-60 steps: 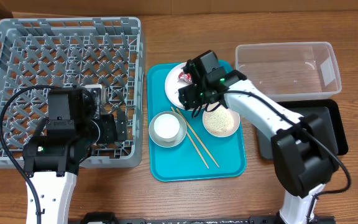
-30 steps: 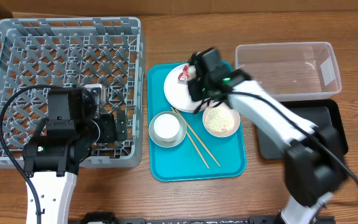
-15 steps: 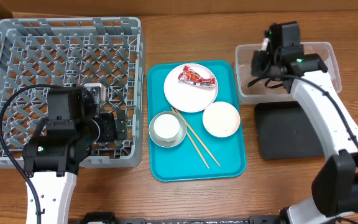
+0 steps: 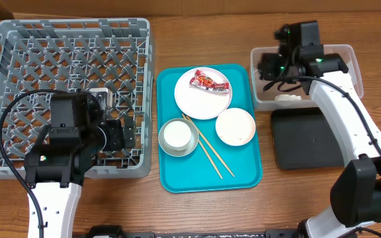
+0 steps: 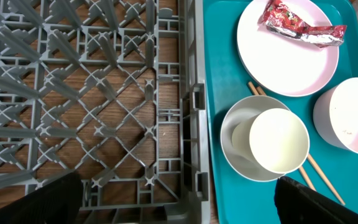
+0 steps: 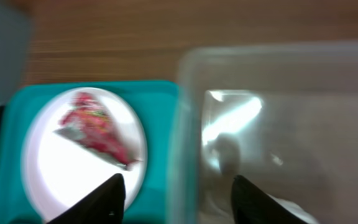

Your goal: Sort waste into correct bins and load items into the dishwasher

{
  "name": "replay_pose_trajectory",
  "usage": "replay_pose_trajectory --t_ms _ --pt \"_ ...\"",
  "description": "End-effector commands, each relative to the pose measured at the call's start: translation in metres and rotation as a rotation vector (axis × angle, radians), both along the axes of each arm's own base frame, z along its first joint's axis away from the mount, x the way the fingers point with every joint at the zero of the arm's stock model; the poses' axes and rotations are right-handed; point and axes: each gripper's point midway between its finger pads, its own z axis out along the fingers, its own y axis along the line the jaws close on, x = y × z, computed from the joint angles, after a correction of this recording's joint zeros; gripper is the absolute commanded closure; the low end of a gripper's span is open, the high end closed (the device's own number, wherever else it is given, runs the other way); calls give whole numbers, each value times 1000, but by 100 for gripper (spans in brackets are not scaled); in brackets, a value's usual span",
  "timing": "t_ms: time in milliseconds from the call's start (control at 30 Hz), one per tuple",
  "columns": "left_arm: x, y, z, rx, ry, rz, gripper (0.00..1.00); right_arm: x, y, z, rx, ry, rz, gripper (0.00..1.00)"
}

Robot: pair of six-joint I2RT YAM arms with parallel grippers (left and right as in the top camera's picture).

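Right gripper (image 6: 180, 202) hangs over the clear tub (image 4: 346, 63), upper right, jaws apart and empty. Left gripper (image 5: 178, 204) is spread wide, holding nothing, above the grey rack (image 4: 58, 53).

rack (image 4: 144, 66): way over at 9 o'clock from the big tray, just beside it
big tray (image 4: 177, 175): smack in the middle
plate (image 4: 197, 104): on the big tray, 12 o'clock end
wrapper (image 4: 208, 81): on the plate, up by its 12 to 1 o'clock edge
steel bowl (image 4: 162, 142): on the big tray, 8 o'clock, just beside the plate
cup (image 4: 177, 134): sitting in the steel bowl
bowl (image 4: 235, 126): on the big tray, 3 o'clock
chopsticks (image 4: 210, 151): on the big tray between the two bowls, running out toward 5 o'clock
tub (image 4: 356, 73): 2 o'clock from the big tray
scrap (image 4: 288, 98): in the tub, 7 o'clock corner
small tray (image 4: 309, 139): 6 o'clock from the tub, right up against it
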Motion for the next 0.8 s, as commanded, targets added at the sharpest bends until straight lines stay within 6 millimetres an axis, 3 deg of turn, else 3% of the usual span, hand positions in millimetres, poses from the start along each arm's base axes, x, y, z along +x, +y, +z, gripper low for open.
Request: replay_pose_trajectory --t_ms 0,167,300,567,767 --pt "4 -4 10 -18 -26 0 0 -13 56 36 3 -125 289 36" --pt "4 -4 10 -18 -26 0 0 -27 102 9 -126 -137 524 19" --pt "4 -4 10 -18 -25 0 0 -26 118 -19 -180 -102 555 14" --pt "4 -4 10 -18 -26 0 0 -16 132 -72 -213 -56 618 13" --pt "4 -4 10 -18 -26 0 0 -8 135 -103 -218 -29 619 23"
